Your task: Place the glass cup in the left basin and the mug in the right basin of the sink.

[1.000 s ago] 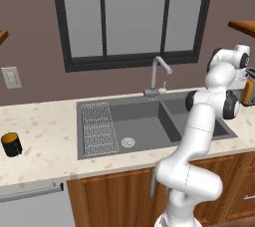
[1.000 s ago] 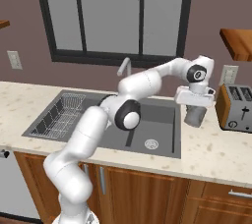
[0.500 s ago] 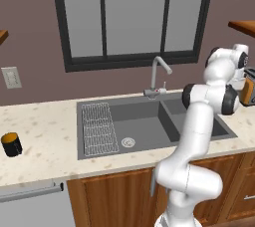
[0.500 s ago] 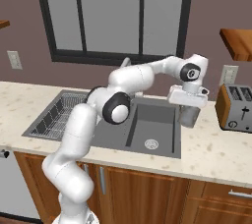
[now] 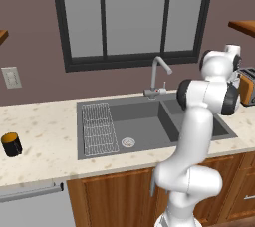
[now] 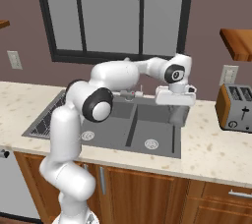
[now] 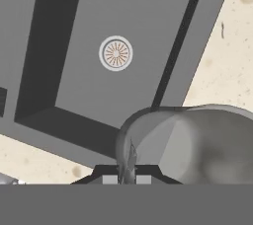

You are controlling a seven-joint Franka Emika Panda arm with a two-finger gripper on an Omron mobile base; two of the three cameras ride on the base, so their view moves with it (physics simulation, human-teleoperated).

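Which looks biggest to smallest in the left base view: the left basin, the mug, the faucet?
1. The left basin, clearly largest.
2. The faucet.
3. The mug, smallest, though nearer the camera than the faucet.

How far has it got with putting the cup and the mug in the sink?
Nothing is in the sink yet. In hand: the gripper is shut on the glass cup, held over the right basin, so it must cross to the left basin. Left: the mug sits untouched on the counter, far left of the sink.
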